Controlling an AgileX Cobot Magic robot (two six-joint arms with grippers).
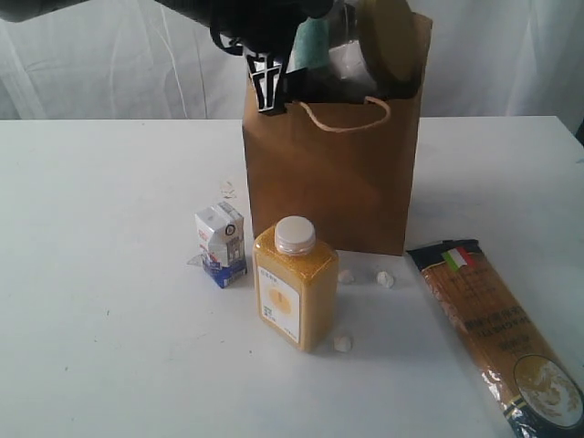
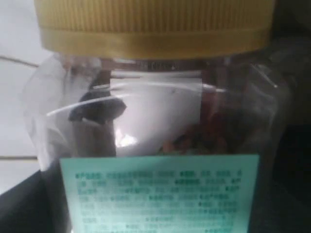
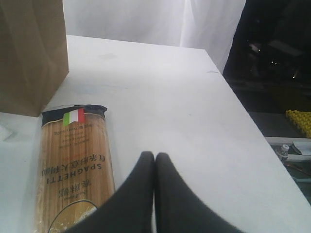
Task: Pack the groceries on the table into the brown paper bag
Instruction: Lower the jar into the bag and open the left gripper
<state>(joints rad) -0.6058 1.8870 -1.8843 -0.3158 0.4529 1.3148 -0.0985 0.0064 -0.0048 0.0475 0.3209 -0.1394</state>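
The brown paper bag (image 1: 328, 173) stands upright at the back middle of the table (image 1: 100, 301). Right above its open mouth, my left gripper (image 1: 315, 50) is shut on the clear yellow-lidded jar (image 1: 351, 50), which lies on its side with its lid (image 1: 394, 41) pointing right. The jar (image 2: 155, 126) fills the left wrist view and hides the fingers. In front of the bag stand the small white-blue carton (image 1: 221, 245) and the yellow white-capped bottle (image 1: 294, 287). The spaghetti packet (image 1: 502, 333) lies flat to the right. My right gripper (image 3: 154, 155) is shut and empty, well up in the air, short of the packet (image 3: 73, 165).
Tiny white crumbs (image 1: 386, 279) lie between the bottle and the bag. In the right wrist view the table's edge (image 3: 243, 121) runs close by, with dark floor and clutter beyond it. A white curtain hangs behind the table.
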